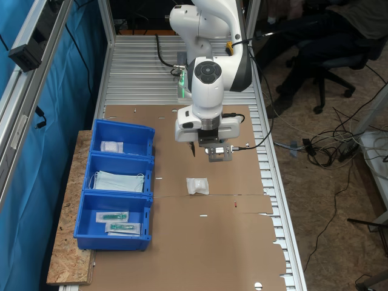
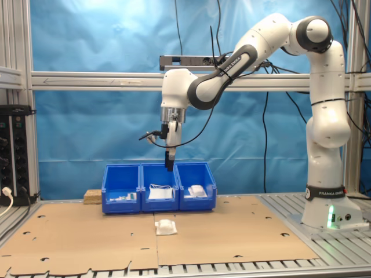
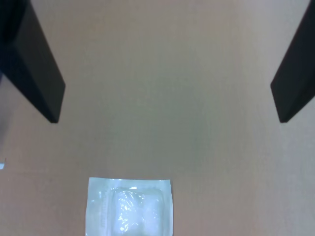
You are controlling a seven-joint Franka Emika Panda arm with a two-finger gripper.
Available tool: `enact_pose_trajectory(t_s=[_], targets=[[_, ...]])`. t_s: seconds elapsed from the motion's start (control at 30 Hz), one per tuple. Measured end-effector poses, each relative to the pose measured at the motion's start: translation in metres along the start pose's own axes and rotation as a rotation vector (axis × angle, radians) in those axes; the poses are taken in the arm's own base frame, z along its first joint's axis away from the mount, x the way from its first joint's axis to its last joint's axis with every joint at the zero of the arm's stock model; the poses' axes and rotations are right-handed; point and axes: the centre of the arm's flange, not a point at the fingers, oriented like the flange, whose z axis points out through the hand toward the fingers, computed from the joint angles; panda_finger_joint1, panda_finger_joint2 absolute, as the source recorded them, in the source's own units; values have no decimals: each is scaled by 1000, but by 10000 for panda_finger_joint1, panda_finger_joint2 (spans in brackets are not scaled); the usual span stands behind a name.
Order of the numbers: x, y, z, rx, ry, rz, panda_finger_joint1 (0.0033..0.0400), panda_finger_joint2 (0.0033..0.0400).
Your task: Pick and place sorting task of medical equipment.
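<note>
The medical equipment, a small square white packet [image 1: 197,185] in crinkly clear wrap, lies flat on the brown cardboard [image 1: 236,242]; it also shows in the second exterior view [image 2: 166,227]. My gripper [image 1: 205,150] hangs well above the cardboard, a little toward the arm's base from the packet, with its fingers pointing down. In the second exterior view the gripper [image 2: 168,162] hovers high over the packet. The wrist view shows the two dark fingers [image 3: 42,78] spread wide around the gripper [image 3: 167,118], nothing between them, and the packet [image 3: 129,209] below, outside the gap. The gripper is open.
Three blue bins stand in a row at the first exterior view's left: one [image 1: 142,134] holds a white packet [image 1: 112,146], the middle holds pale-blue masks [image 1: 119,180], the nearest holds teal-part packets [image 1: 118,221]. A seated person [image 1: 327,36] is beyond the table's edge.
</note>
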Motion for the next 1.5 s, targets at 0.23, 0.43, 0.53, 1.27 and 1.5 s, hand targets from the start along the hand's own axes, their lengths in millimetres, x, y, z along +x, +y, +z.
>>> enact_pose_trajectory(t_s=[0.23,0.43,0.53,1.27,1.5], targets=[[1,1,0,0,0,2,400,400],[1,1,0,0,0,3,400,400],[1,1,0,0,0,3,400,400],[3,4,2,-2,-3,9,400,400],[8,9,22,-13,-30,23,400,400]])
